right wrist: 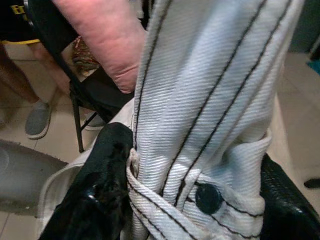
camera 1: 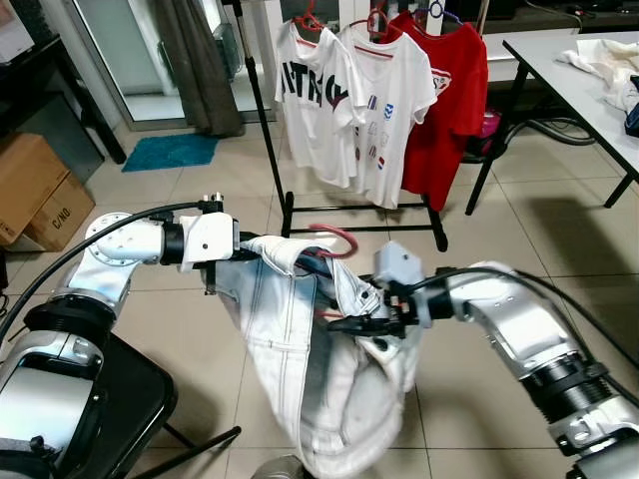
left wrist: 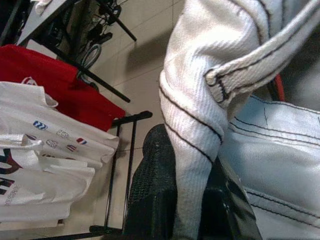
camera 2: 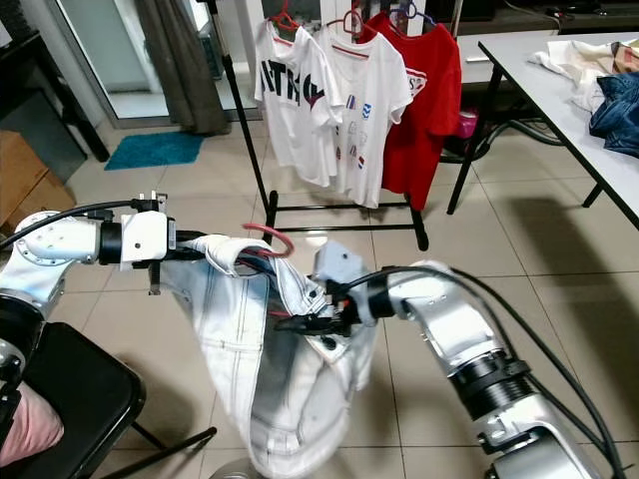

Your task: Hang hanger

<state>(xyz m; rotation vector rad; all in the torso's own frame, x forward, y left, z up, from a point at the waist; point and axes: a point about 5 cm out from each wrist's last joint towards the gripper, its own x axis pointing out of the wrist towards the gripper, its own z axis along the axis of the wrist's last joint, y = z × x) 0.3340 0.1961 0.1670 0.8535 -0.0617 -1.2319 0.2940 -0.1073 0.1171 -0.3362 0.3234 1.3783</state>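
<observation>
Gripping white jacket (camera 1: 300,349) on pink hanger (camera 1: 334,238): left claw (camera 1: 243,252) clamped, right claw (camera 1: 344,321) open around it.

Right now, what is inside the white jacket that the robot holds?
A red hanger is inside the white jacket: its hook sticks out at the collar. The jacket covers its shoulders. Left end effector grips the fabric; right end effector is open around it.

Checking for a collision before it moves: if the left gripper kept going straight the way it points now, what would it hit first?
Probably the right gripper, which is open around the same white jacket that the left gripper holds; depth is uncertain, and it might pass just above.
</observation>
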